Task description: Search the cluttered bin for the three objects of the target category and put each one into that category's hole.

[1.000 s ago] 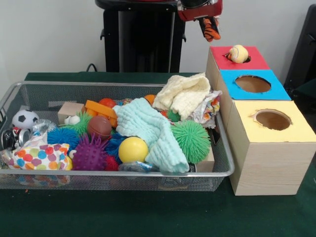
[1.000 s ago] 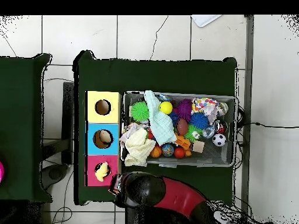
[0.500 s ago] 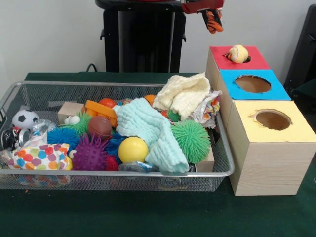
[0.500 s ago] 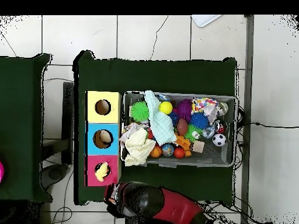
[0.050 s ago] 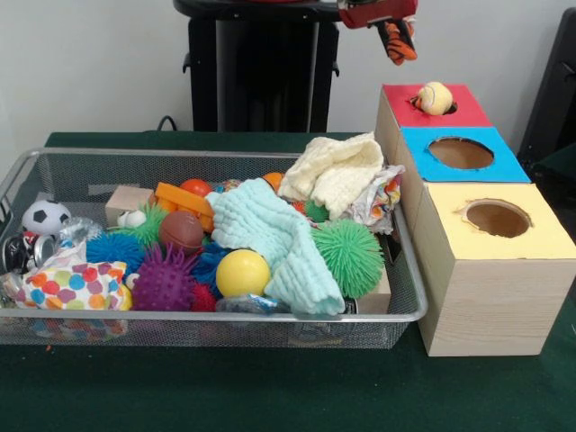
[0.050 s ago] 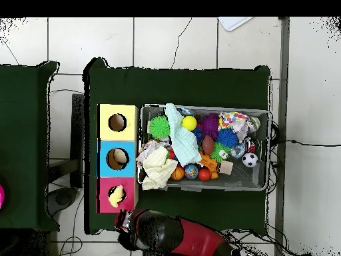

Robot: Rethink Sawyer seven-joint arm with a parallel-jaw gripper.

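**Table surface and items resting on it**

The table (image 5: 225,396) carries a dark green cloth. A wire mesh bin (image 5: 108,171) and a row of three boxes, red (image 5: 432,112), blue (image 5: 459,155) and yellow (image 5: 495,270), rest on it, all below the gripper (image 5: 396,40).

Wire-mesh metal bin (image 5: 225,317); matt wooden boxes (image 5: 486,301); knitted cloths (image 5: 270,229).
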